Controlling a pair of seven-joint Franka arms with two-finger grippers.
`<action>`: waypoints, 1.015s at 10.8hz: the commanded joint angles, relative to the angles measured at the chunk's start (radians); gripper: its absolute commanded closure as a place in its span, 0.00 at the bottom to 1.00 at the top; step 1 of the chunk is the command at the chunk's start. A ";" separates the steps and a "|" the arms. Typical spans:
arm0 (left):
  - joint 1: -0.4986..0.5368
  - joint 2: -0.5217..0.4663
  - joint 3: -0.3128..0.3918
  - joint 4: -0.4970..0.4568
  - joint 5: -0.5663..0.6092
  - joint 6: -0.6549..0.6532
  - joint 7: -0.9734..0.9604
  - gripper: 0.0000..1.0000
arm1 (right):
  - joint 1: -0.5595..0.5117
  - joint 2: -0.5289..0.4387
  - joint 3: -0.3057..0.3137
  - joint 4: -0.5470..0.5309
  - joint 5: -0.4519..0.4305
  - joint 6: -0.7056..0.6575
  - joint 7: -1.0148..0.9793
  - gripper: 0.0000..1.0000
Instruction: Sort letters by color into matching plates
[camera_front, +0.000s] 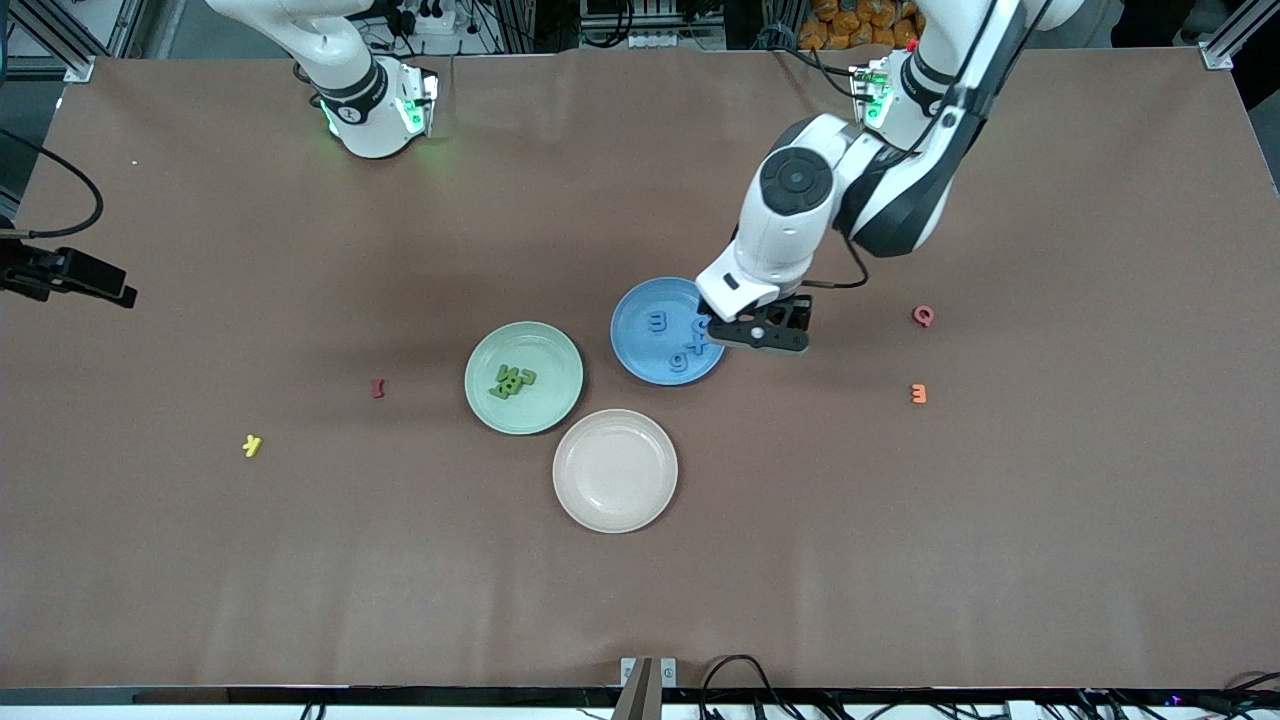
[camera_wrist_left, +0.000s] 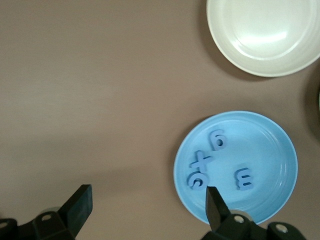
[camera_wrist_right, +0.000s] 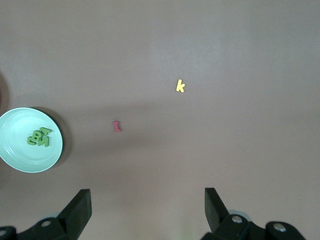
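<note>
Nearest the front camera, the beige-pink plate (camera_front: 615, 470) sits empty beside the blue plate (camera_front: 640, 350), which holds four blue letters (camera_front: 678, 345); the green plate (camera_front: 524, 377) holds the green letters (camera_front: 511, 380). Risk: the left pincer (camera_front: 745, 330), spread wide and empty high over the blue plate's rim, could nudge it if lowered, while the right pincer (camera_wrist_right: 145, 210) waits wide over the worktop (camera_front: 300, 560)

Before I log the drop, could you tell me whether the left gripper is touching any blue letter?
Apart: the left wrist view shows the left gripper open, clear air between it and the blue letters.
</note>
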 joint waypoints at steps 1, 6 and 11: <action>0.085 -0.094 -0.003 -0.023 0.014 -0.068 0.031 0.00 | 0.007 -0.009 -0.002 -0.010 -0.010 0.004 0.009 0.00; 0.214 -0.175 -0.005 -0.011 0.014 -0.114 0.067 0.00 | 0.007 -0.009 -0.002 -0.010 -0.010 0.004 0.009 0.00; 0.336 -0.210 0.000 0.055 0.017 -0.235 0.088 0.00 | 0.010 -0.009 -0.002 -0.010 -0.010 0.003 0.009 0.00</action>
